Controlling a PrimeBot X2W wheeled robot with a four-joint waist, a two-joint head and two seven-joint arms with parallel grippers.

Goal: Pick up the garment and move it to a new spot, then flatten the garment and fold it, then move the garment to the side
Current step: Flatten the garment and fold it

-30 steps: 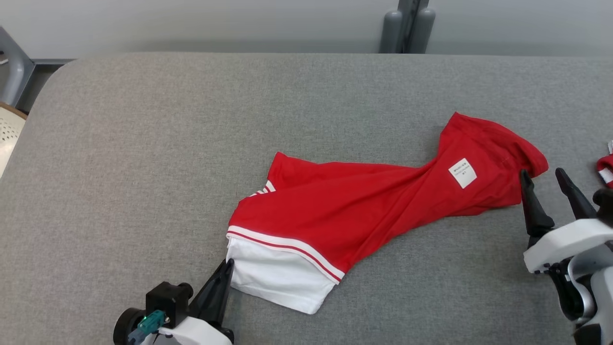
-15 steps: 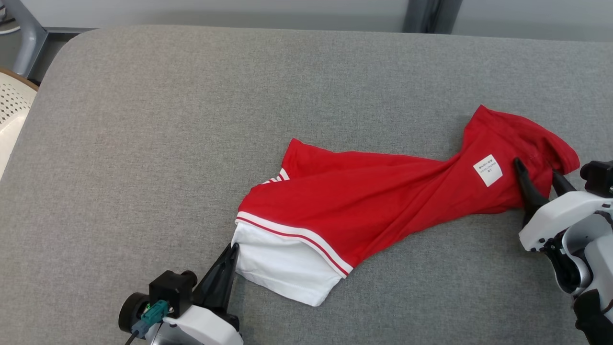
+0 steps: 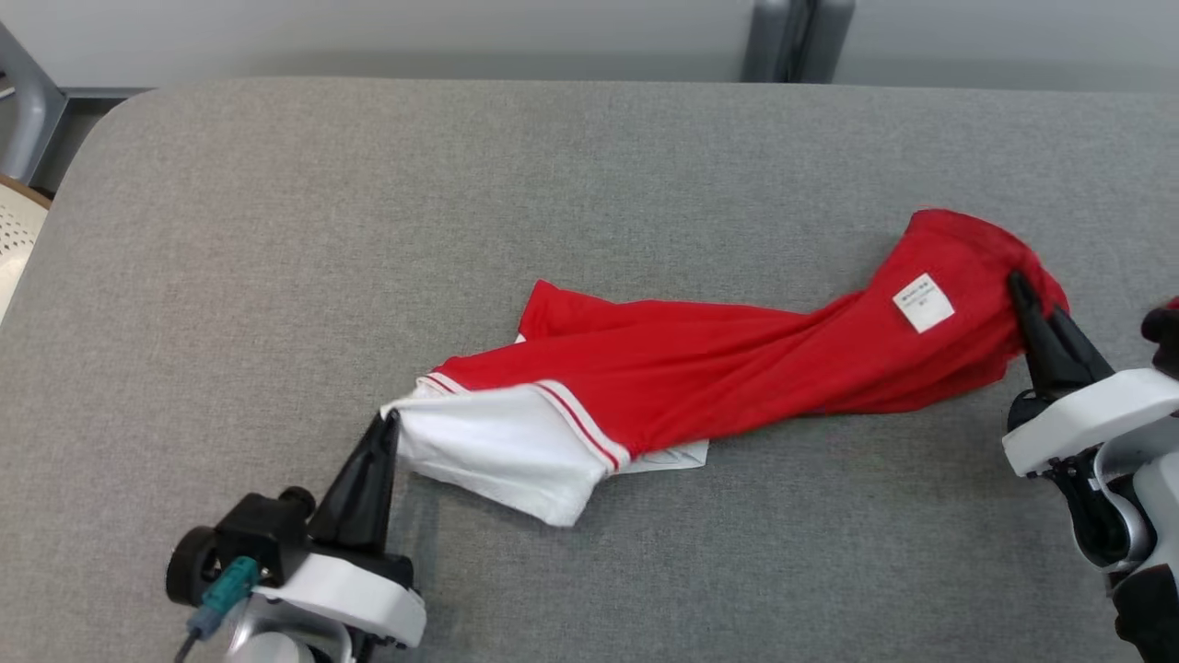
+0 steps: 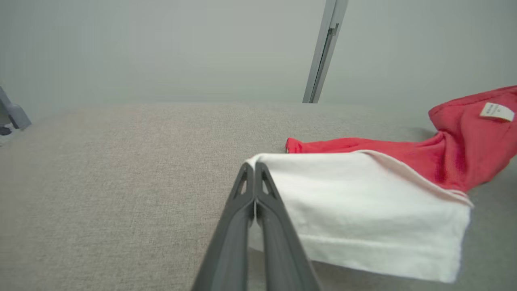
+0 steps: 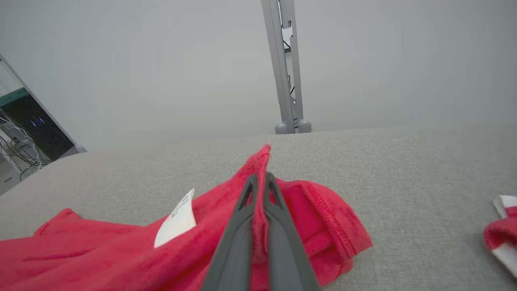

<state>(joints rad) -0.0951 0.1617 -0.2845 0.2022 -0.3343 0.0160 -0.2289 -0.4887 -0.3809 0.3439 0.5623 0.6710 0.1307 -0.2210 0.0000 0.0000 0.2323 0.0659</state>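
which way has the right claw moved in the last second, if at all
Yes. The right claw slid forward and slightly left, toward the far post, and shut on the red end of the garment.

Red knit garment, plain in the body, with a white hem panel edged by narrow red-and-white stripes; white rectangular label bearing small dark print. Grey woven-cloth desk, finely flecked. Left pincer and right pincer: dark fingers, white housings; teal plug on the left one's black wrist block. Small red-and-white cloth piece. Pale grey wall, grey metal post.
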